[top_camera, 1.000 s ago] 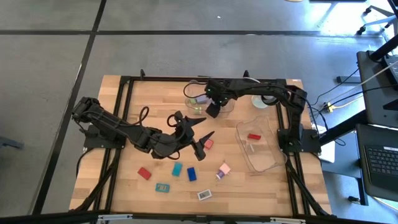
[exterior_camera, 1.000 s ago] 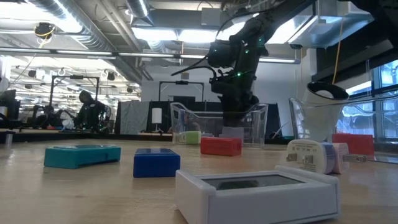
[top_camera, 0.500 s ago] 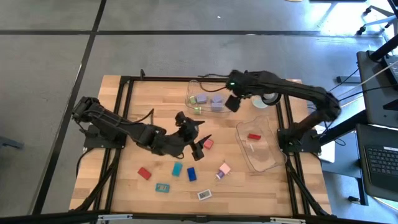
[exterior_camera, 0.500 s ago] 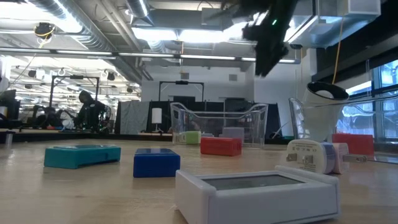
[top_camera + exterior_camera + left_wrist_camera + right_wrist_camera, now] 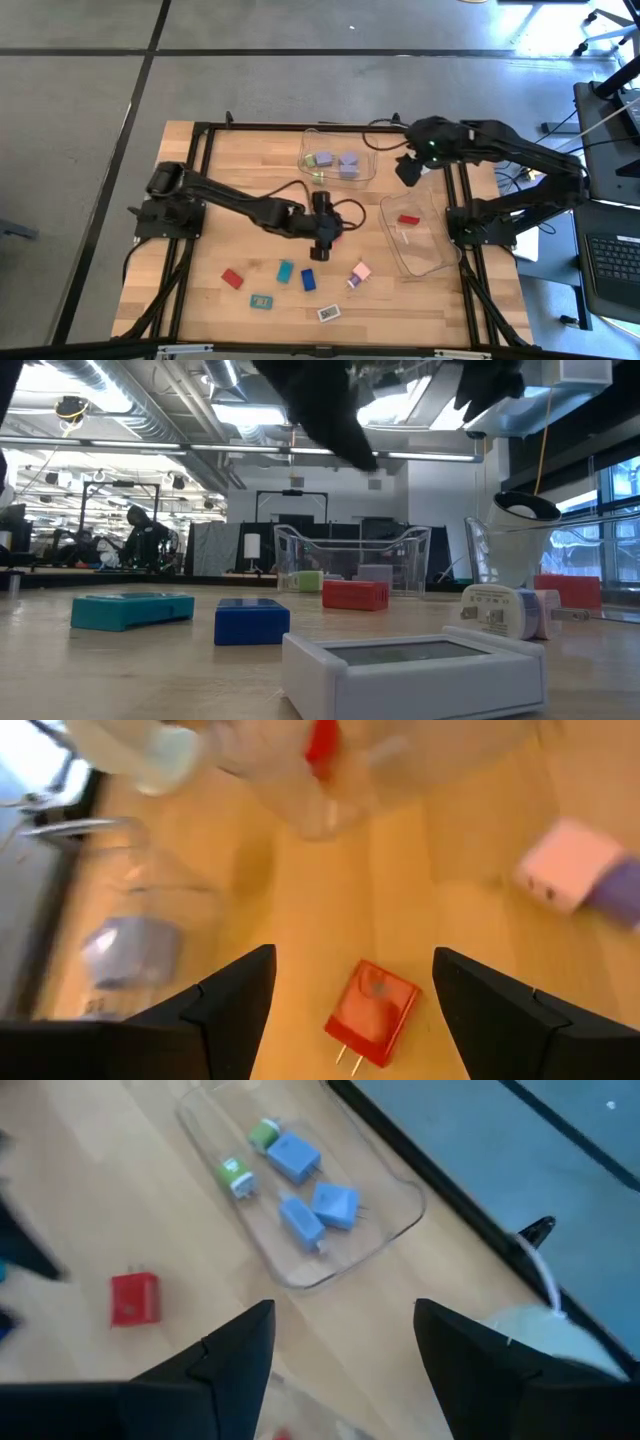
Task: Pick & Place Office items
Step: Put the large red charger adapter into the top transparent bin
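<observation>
1. The left gripper (image 5: 345,990) hung over the middle of the table (image 5: 215,190), its fingers spread apart with a red plug adapter (image 5: 372,1014) lying on the wood between and just below them; nothing was held.
2. The right gripper (image 5: 340,1360) was raised near the table's far right, between the two clear tubs, its fingers apart and empty.
3. The far tub (image 5: 338,163) held three lavender blocks (image 5: 349,164) and two small green pieces (image 5: 318,176); the right wrist view showed three bluish plug blocks and two green-capped pieces in it.
4. The tub on the right (image 5: 420,240) held one red piece (image 5: 408,220).
5. Along the near side lay a red block (image 5: 233,278), a teal block (image 5: 285,271), a blue block (image 5: 309,279), a pink-and-lavender adapter (image 5: 358,274), a flat teal piece (image 5: 262,301) and a white boxy piece (image 5: 328,313), all apart from one another.
6. In the low view the white box (image 5: 415,670) sat nearest the camera, with the blue block and teal block behind it.
</observation>
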You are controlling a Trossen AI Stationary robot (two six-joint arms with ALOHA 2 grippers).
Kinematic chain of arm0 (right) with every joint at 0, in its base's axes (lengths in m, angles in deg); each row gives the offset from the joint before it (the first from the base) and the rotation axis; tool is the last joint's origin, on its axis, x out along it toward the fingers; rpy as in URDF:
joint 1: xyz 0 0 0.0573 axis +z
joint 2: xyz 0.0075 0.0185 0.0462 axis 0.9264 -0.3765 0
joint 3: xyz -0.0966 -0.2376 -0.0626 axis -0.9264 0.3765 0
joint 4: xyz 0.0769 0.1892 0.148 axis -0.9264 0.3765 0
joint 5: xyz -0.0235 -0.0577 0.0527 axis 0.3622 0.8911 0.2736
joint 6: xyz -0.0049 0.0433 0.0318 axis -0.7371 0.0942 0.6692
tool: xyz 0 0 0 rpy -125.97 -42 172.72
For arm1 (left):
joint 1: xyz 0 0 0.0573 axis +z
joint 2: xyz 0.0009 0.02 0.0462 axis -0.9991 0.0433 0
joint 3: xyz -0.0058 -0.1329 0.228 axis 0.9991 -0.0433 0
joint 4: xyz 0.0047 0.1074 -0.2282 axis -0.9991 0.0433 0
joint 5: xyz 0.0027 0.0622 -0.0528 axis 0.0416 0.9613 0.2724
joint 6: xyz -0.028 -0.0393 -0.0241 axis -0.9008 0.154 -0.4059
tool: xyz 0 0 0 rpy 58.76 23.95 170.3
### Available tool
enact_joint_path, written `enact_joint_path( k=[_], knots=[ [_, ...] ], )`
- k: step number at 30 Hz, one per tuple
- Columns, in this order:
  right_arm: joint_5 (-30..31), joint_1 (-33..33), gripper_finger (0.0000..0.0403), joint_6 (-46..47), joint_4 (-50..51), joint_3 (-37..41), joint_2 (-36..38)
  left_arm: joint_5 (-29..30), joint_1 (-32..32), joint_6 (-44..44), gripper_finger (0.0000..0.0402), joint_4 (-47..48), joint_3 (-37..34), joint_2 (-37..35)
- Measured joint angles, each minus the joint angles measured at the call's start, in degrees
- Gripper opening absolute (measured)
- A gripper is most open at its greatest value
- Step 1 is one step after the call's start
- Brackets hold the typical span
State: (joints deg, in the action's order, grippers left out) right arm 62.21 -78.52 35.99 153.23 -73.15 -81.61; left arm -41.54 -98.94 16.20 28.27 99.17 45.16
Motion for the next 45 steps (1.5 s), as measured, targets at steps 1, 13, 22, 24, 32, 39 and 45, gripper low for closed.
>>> enact_joint_path(
  k=[1,13,22,24,32,39,45],
  knots=[
    [0.1,0.6,0.0240,0.7,0.6,0.0,0.4,-2.0,0.5,1.4,0.0267,-0.1,0.0,1.2],
    [1.3,8.1,0.0240,7.4,4.3,0.0,1.5,-16.0,6.8,16.6,0.0267,-0.2,0.0,11.2],
    [1.3,11.5,0.0240,9.5,4.3,0.0,1.5,-22.6,11.1,17.1,0.0267,-0.5,0.0,13.6],
    [1.3,12.0,0.0240,9.5,4.3,0.0,1.5,-25.6,11.6,17.1,0.0267,-0.2,0.0,14.3],
    [3.7,14.0,0.0240,11.0,4.6,0.0,1.4,-22.7,11.5,12.4,0.0232,0.3,0.0,14.1],
    [5.2,14.4,0.0240,11.0,4.7,0.0,1.4,-21.5,10.8,3.7,0.0206,-0.5,0.0,13.6],
    [5.5,14.4,0.0240,11.0,4.7,0.0,1.4,-17.7,9.9,-3.0,0.0206,-3.7,0.0,9.1]
  ],
)
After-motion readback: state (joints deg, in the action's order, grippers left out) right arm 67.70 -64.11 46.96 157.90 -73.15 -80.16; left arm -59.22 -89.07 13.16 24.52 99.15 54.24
